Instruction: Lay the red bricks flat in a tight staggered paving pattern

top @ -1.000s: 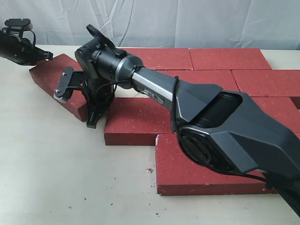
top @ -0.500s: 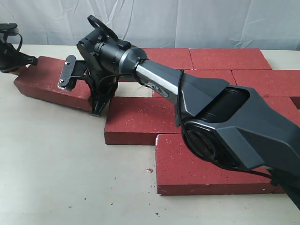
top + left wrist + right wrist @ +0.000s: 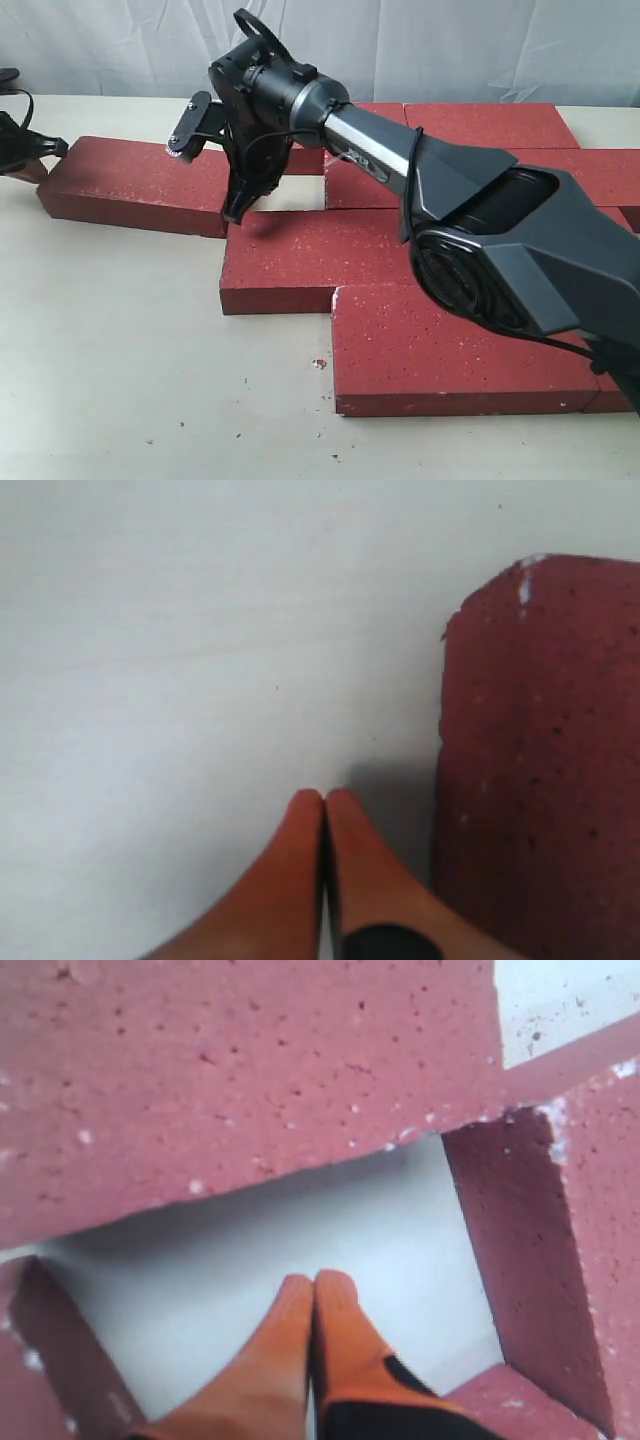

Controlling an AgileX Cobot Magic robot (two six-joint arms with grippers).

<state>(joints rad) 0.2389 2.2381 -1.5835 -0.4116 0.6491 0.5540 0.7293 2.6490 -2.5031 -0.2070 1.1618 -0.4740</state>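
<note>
1. Table (image 3: 120, 380): pale and flat. A white cloth backdrop (image 3: 450, 50) hangs behind its far edge.

2. Right arm (image 3: 520, 250): I reach with it from the table's near right corner, diagonally over the paving, toward the far left corner.

3. Red bricks (image 3: 490, 125): these lie flat in staggered rows across the right half of the table, from the far edge toward the near edge, with long sides touching. The front brick (image 3: 450, 350) lies closest to the near edge. The offset brick (image 3: 300, 255) behind it is shifted left.

4. Loose brick (image 3: 135, 185): it lies flat toward the far left corner, at a slight angle to the rows. Its right end is near the offset brick's far left corner.

5. Right gripper (image 3: 314, 1282): my fingers are pressed together and hold nothing. The tips point down into a gap (image 3: 300, 1210) of bare table with brick faces on three sides, at the loose brick's right end. I cannot tell whether they touch a brick.

6. Left gripper (image 3: 323, 798): my fingers are closed and empty. It sits at the table's left edge, tips over bare table just beside the loose brick's left end. Contact cannot be confirmed.

7. Crumbs (image 3: 320, 364): small red and dark specks lie near the front brick's left end.
</note>
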